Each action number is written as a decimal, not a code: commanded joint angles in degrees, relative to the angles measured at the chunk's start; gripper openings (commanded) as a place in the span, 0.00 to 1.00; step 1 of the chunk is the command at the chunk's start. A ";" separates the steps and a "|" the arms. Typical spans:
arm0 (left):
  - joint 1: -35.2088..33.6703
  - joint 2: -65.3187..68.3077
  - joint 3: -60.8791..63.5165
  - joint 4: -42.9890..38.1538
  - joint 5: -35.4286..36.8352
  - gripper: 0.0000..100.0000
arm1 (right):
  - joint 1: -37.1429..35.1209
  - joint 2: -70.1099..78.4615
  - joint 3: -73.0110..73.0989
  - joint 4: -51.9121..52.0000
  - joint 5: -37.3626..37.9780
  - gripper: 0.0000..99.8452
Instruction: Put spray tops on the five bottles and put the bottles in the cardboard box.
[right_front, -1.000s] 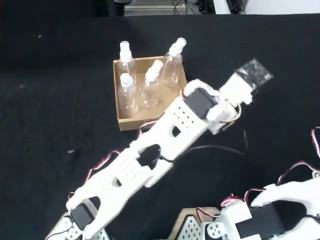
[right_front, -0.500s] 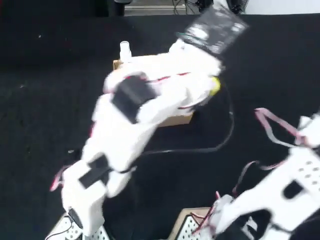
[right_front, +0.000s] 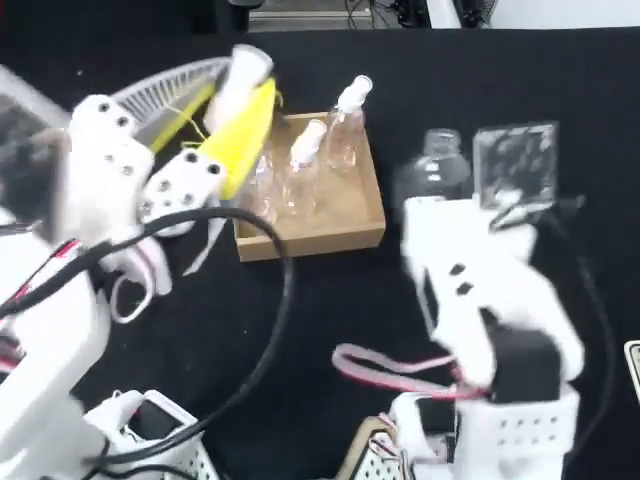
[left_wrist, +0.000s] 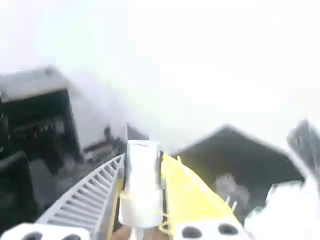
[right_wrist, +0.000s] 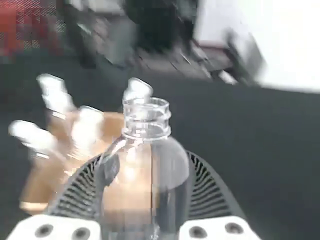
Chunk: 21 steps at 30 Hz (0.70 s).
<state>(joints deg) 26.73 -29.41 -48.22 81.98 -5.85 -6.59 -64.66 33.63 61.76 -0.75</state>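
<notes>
Box (right_front: 320, 238) of plain cardboard sits on the black table (right_front: 560, 80), toward the far edge and a bit left of the middle, open side up. The right wrist view shows four white tops sticking up out of it, so four topped bottles (right_front: 304, 168) are standing in there. From the high view two of them are easy to spot along the box's right side, and the others are mostly behind the left arm (right_front: 60, 300). Left gripper (left_wrist: 142, 161) is raised, and in the high view it overlaps the box's far left corner. It's clamped on a spray top (left_wrist: 142, 186), with the white ribbed finger (left_wrist: 90, 200) on one side and the yellow finger (left_wrist: 190, 200) on the other, both pressed right against it, and the top's white end poking out past the tips. Right gripper (right_wrist: 148, 159) is off to the right of the box, near it but not touching. It has the fifth bottle (right_front: 438, 168) squeezed between its two dark ribbed fingers (right_wrist: 80, 190), jaws only as wide as the bottle's body. That bottle is clear and upright, neck bare and open. Its bottom is clear of the table. A black cable (right_front: 285, 300) loops from the left arm over the table in front of the box.
</notes>
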 joint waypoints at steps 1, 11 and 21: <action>-1.01 -2.20 5.32 -9.58 4.84 0.03 | -6.51 -8.92 8.48 -10.20 -1.14 0.01; -0.40 -2.73 18.15 -34.11 15.65 0.03 | -11.69 -25.10 30.90 -28.04 -1.05 0.01; 7.87 -2.29 29.05 -45.10 16.35 0.03 | -14.24 -28.18 34.95 -30.07 -1.05 0.01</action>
<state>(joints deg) 32.70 -31.25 -20.00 40.40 9.89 -20.22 -91.74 68.88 33.36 -1.54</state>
